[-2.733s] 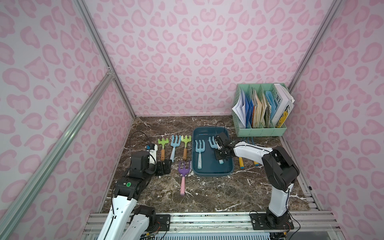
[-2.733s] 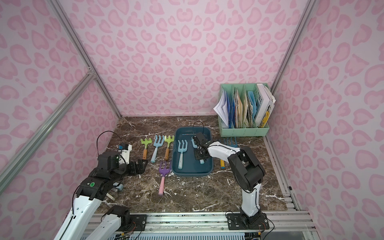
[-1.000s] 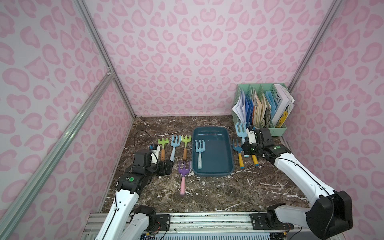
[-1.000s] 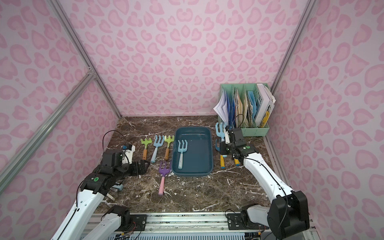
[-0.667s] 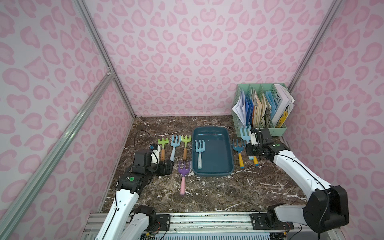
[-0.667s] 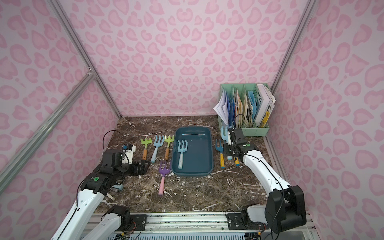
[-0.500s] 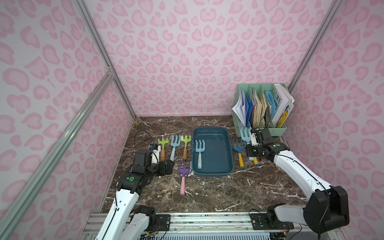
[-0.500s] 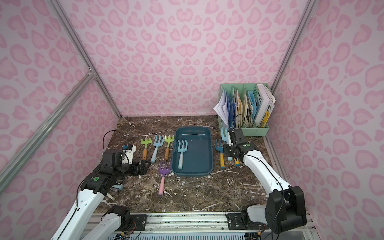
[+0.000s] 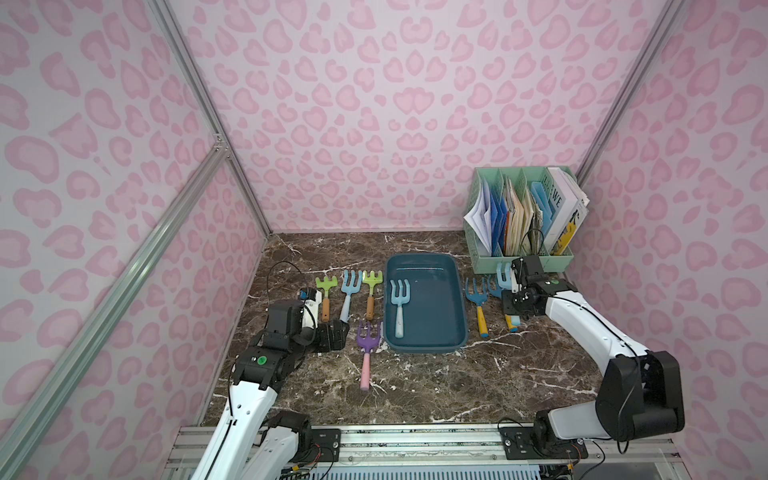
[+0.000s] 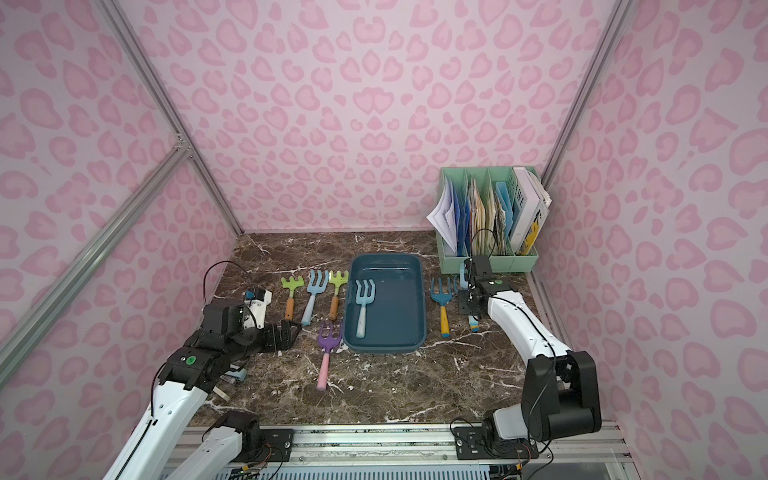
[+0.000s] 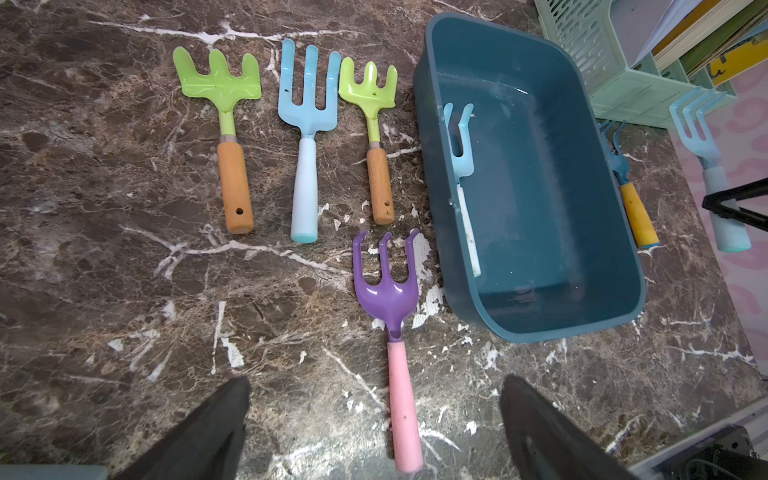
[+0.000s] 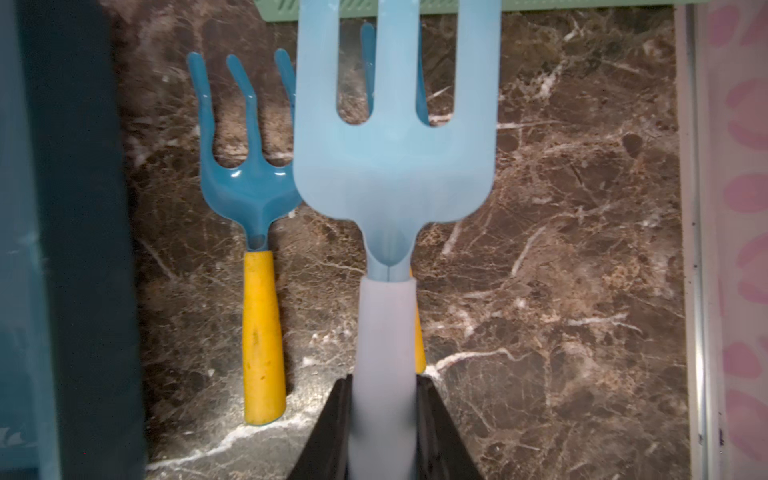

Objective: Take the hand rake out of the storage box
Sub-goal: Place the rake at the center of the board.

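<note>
The right gripper (image 12: 382, 395) is clamped on the pale handle of the light blue hand rake (image 12: 395, 158). The rake is outside the storage box (image 9: 426, 348), to its right. The right wrist view shows a yellow handle (image 12: 420, 353) peeking from beneath the rake. Only the other views show a second pale rake (image 9: 400, 299) lying inside the box. The left gripper (image 11: 374, 386) gapes wide over the marble table (image 11: 124, 291).

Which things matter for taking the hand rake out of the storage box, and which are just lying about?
Job: shallow dark teal plastic storage box; pale blue plastic hand rake inside it; matching rake gripped by right gripper.
Lying about: green-headed wooden-handled rakes; tabletop pale blue rake; purple pink-handled rake; blue yellow-handled rakes; mint-green slotted file rack.
</note>
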Controlling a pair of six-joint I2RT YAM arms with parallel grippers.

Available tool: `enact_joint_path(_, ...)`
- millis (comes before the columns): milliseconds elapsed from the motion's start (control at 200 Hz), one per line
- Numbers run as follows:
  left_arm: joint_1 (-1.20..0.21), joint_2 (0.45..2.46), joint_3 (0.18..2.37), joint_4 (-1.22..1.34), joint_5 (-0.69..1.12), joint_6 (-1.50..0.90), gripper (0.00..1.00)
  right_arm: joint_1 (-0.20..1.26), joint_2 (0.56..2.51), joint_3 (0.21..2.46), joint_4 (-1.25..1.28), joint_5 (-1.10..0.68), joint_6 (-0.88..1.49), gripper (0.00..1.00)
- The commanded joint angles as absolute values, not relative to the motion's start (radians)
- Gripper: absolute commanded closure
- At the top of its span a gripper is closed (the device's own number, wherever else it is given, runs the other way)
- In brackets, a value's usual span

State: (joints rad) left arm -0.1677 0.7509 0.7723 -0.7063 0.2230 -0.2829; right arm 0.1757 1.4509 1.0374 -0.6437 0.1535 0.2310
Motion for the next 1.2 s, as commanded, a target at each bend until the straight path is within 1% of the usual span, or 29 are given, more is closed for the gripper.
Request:
enact_joint_path(0,-0.168,0.749,0.776,-0.692,0.233,-0.267,0.03,0.163,1.471,1.051,-0.638,0.195,0.174,0.83)
enact_joint_path(90,-0.168,0.755,0.775,-0.69,0.245,-0.268,0.03,0.154,1.48,1.047,-0.608,0.244,0.132,0.83)
enact_joint_path(190,-0.168,0.759,0.778,-0.69,0.25,-0.268,0.03,0.124,1.509,1.074,-0.621,0.254,0.104,0.82)
enact_joint_path(385,-0.174,0.758,0.776,-0.69,0.253,-0.268,0.03,0.083,1.532,1.053,-0.6,0.316,0.056,0.8)
enact_joint_path(620,-0.178,0.762,0.777,-0.692,0.252,-0.267,0.03,0.043,1.567,1.04,-0.576,0.343,0.026,0.78)
enact_joint_path(860,-0.18,0.762,0.778,-0.692,0.249,-0.264,0.03,0.001,1.623,1.031,-0.541,0.324,0.018,0.77)
enact_joint_path(1195,-0.184,0.757,0.776,-0.693,0.244,-0.264,0.03,-0.008,1.67,1.028,-0.506,0.3,0.003,0.76)
